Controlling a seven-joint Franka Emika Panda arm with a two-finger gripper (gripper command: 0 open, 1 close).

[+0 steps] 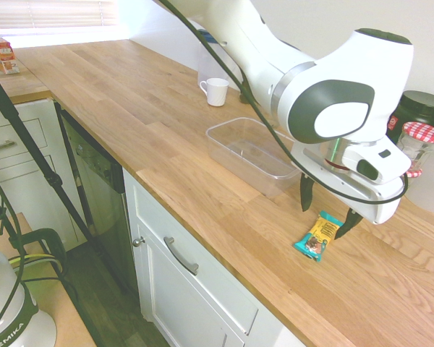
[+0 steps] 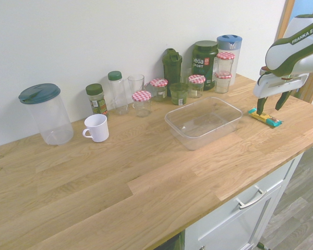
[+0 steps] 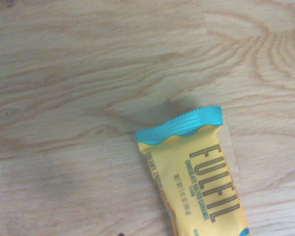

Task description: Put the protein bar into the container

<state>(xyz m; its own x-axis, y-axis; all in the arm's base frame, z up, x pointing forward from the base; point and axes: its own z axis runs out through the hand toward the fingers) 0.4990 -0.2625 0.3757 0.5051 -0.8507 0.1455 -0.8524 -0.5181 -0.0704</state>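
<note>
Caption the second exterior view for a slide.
Open claw at the protein bar, beside the clear plastic container on a wooden counter.

Bright, slightly washed-out daylight across both exterior views, a glow coming off the blinds [image 1: 54, 16] at the far end, pale sheen on the wooden worktop [image 1: 141, 108], faint glints along the clear tub's rim [image 2: 181, 134]; and in the wrist view it's softer, hazier, the wood grain blurred, a dim shadow hugging the wrapper [image 3: 196, 182], its large print readable
</note>
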